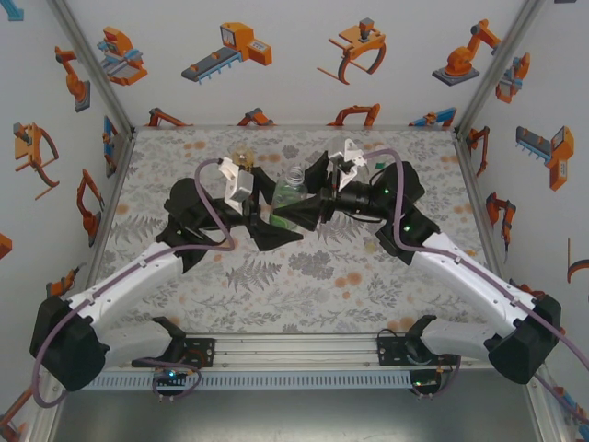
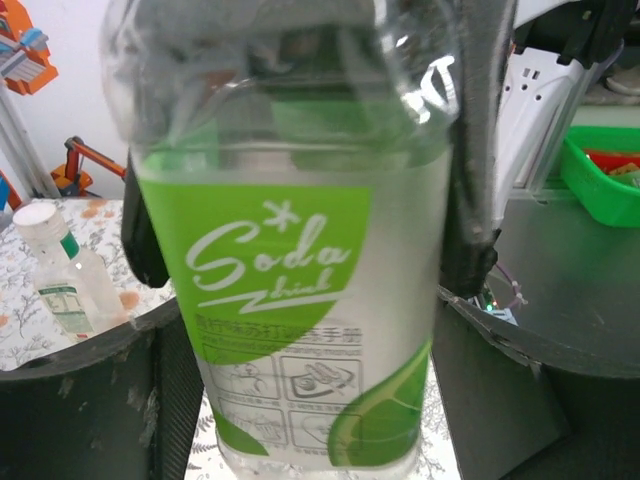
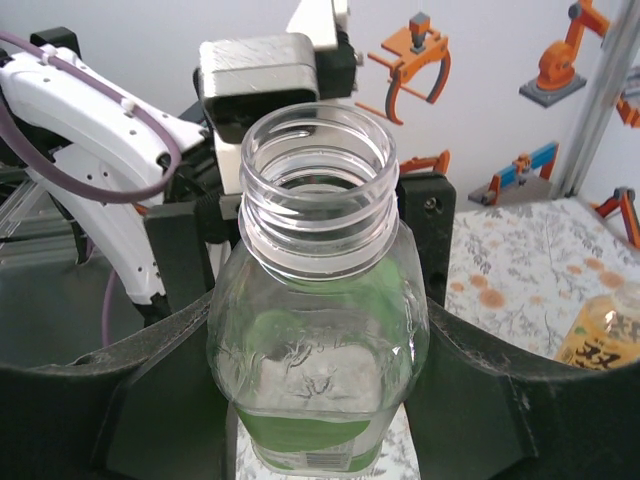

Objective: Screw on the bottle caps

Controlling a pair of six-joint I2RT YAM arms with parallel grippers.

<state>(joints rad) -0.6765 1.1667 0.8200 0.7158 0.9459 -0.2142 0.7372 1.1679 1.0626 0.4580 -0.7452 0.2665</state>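
Two grippers flank clear squarish plastic bottle w/ green label (image 1: 293, 189), neck uncapped; right gripper (image 3: 320, 400) clamps bottle's sides; left gripper (image 2: 315, 400) straddles bottle, jaws close beside walls, grip can't tell.

Clear bottle (image 3: 318, 300), green label (image 2: 270, 260); grey floral cloth (image 1: 294, 285) with orange blots (image 1: 348, 279)

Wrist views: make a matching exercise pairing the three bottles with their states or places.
1. clear plastic bottle with green Soda label
2. small clear plastic bottle with green band
3. amber-yellow labelled plastic bottle

A. white cap on
B. threaded mouth open, uncapped
C. on the floral cloth, lower right of the right wrist view

Pairs: 1-B, 2-A, 3-C
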